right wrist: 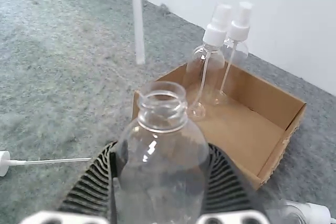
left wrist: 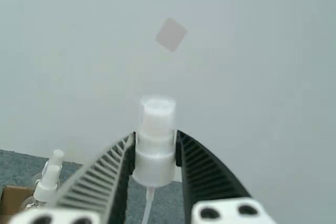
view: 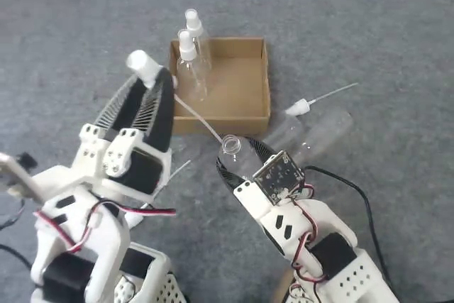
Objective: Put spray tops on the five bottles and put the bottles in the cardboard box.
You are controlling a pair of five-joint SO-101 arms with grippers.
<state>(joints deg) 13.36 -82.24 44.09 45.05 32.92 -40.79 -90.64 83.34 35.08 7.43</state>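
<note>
Step in hand: capping bottle 3 of 5, by my judgement; 2 capped bottles (right wrist: 210, 51) stand upright in the cardboard box (view: 237, 94), at its far left corner.
Left gripper (view: 152, 83): clamped on the collar of a spray top (left wrist: 155, 150), raised above the tabletop (view: 369, 47) just left of the box, nozzle end pointing away from me.
Dip tube (view: 198, 118): slants from that top toward my other arm; its free end sits just beside the bottle neck, not inside it.
Right gripper (view: 240, 158): clamped around the body of an open bottle (right wrist: 160, 145), held upright just in front of the box, mouth bare.
Next move calls for: bringing the tube's tip over the mouth, threading it down, then seating the collar squarely. The tube is thin and bendy, so I expect a small misalignment would send it outside the neck.
Left to do: clear uncapped bottles (view: 323, 129), 2 as far as I can tell, lie right of the box, with a loose spray top (view: 298, 108) beside them; another loose top (right wrist: 4, 162) lies on the left.
Surface: grey, felt-like covering.
Room: plain white wall (left wrist: 236, 51) behind.
</note>
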